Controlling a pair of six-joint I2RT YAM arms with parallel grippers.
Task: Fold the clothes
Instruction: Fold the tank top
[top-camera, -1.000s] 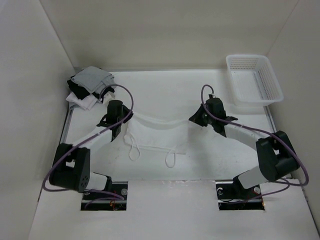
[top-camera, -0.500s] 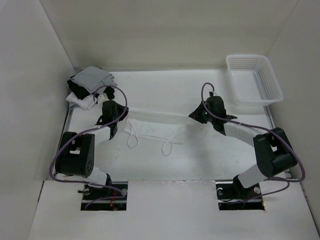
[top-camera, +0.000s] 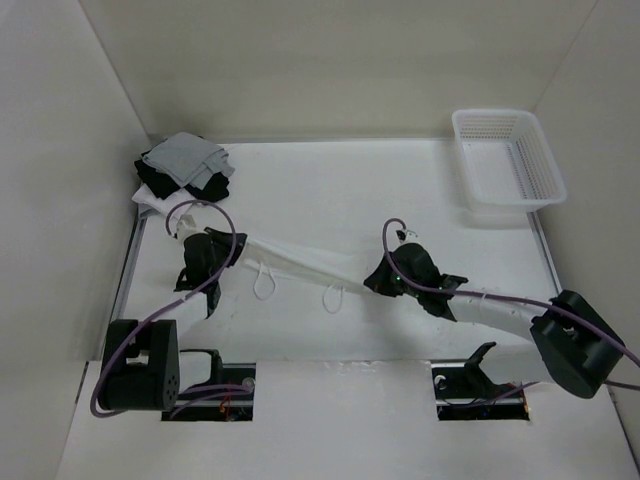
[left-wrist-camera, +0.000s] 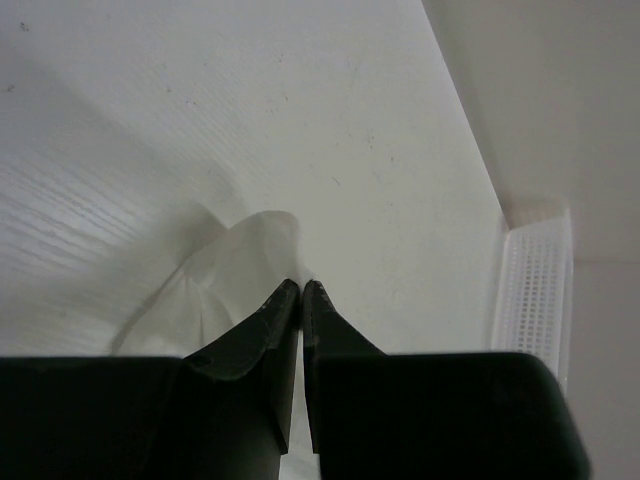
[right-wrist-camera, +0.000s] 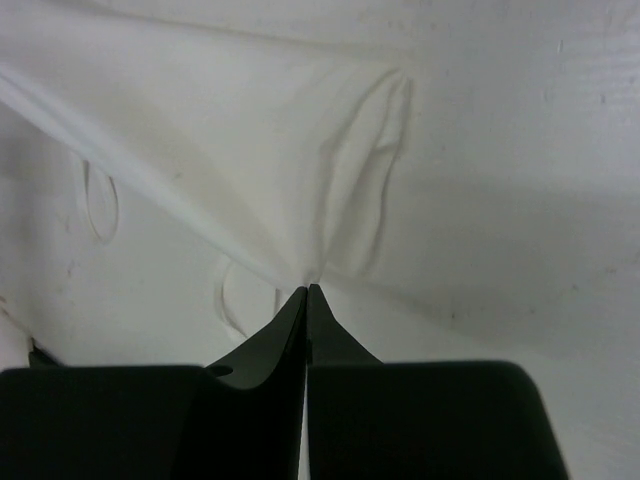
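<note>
The clothes (top-camera: 300, 260), one plain white thin garment, hang stretched in a narrow band between my two grippers above the white table. Two thin string loops (top-camera: 265, 283) dangle from its lower edge. My left gripper (top-camera: 205, 252) is shut on the garment's left end, and white cloth (left-wrist-camera: 230, 270) bunches at its tips (left-wrist-camera: 301, 287). At the right end my right gripper (top-camera: 385, 277) is pinched shut on a gathered fold (right-wrist-camera: 345, 215), with creases fanning out from the tips (right-wrist-camera: 308, 289).
A stack of grey, black and white garments (top-camera: 183, 172) lies at the back left corner. A white plastic mesh basket (top-camera: 507, 158) stands at the back right; its wall (left-wrist-camera: 530, 290) shows in the left wrist view. White walls enclose the table (top-camera: 330, 180).
Both grippers have drawn toward the near edge with the garment. The right one has also come leftward and lower. The cloth has pulled from a sagging sheet into a taut narrow band.
</note>
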